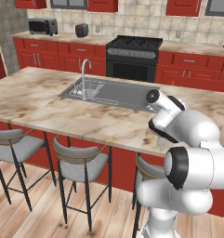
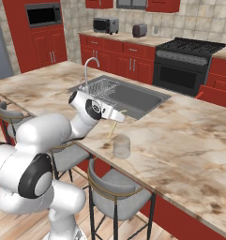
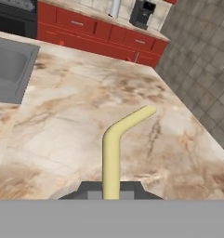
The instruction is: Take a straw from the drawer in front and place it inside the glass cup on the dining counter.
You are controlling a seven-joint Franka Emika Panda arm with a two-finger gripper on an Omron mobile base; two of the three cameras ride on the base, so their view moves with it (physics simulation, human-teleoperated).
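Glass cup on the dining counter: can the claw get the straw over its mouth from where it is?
Probably yes. The claw, shut on the straw, hangs just above and slightly left of the glass cup. Nothing stands between them, and the dining counter around the cup is bare marble.

Claw (image 3: 111,191) clamped on bent straw (image 3: 114,146), above marble dining counter (image 3: 71,121); sink (image 3: 9,74) beyond.

black stove (image 1: 133,56) standing at back wall | microwave (image 1: 42,26) and toaster (image 1: 82,30) sitting on tan worktop | three grey stools (image 1: 81,165) lining up under overhang | faucet (image 1: 83,74) arching over sink
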